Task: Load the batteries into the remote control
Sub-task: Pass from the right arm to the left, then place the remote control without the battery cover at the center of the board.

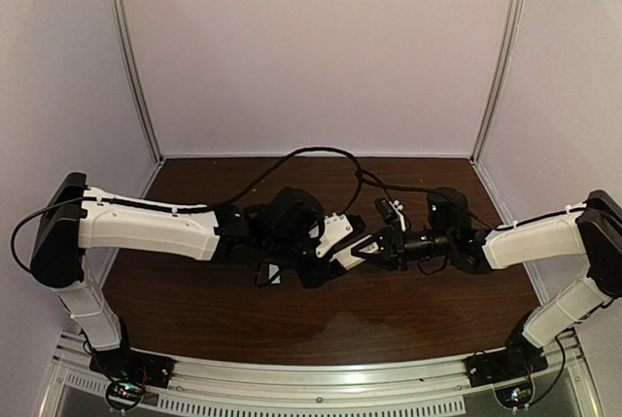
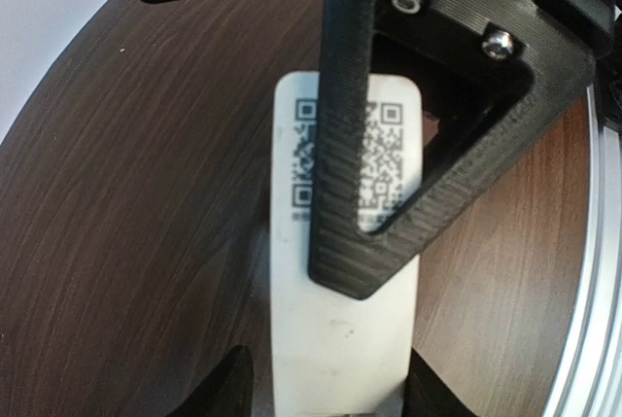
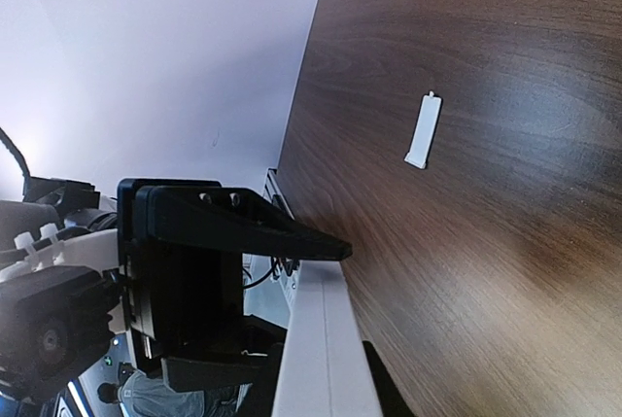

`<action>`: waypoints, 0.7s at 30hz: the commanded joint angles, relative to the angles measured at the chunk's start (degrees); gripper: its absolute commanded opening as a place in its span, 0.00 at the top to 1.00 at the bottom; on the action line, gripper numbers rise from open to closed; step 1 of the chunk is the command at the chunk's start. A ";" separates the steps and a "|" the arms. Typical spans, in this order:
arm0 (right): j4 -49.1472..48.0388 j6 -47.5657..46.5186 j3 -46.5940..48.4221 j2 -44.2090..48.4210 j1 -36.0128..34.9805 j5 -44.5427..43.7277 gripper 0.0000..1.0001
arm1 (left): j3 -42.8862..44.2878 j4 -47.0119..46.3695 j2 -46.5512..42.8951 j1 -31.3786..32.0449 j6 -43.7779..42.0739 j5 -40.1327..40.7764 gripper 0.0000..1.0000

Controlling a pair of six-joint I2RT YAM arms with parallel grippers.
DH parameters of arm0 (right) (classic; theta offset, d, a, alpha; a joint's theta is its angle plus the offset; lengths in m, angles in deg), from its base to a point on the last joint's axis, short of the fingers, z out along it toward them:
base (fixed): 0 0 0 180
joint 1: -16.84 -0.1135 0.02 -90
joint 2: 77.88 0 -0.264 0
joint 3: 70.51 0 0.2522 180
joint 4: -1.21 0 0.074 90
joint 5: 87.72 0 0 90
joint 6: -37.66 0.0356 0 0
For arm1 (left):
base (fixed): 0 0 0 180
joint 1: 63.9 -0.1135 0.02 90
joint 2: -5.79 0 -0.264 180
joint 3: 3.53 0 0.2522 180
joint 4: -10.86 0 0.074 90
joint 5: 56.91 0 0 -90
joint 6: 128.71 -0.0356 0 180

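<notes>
Right gripper point(image 1: 358, 252) clamps remote control point(image 2: 340, 339) between left fingers point(image 2: 219, 398)

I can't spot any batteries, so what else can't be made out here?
Batteries: in no view.
Remote control buttons: turned away in the left wrist view, edge-on in the right wrist view, covered by the left hand and right hand from above.
Grip of the left hand: fingers cut off by the left wrist view's bottom edge.
</notes>
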 commanded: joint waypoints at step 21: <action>22.29 -15.04 5.86 8.05 14.13 -4.57 0.13 | -3.43 1.54 1.72 -1.16 2.99 -1.42 0.73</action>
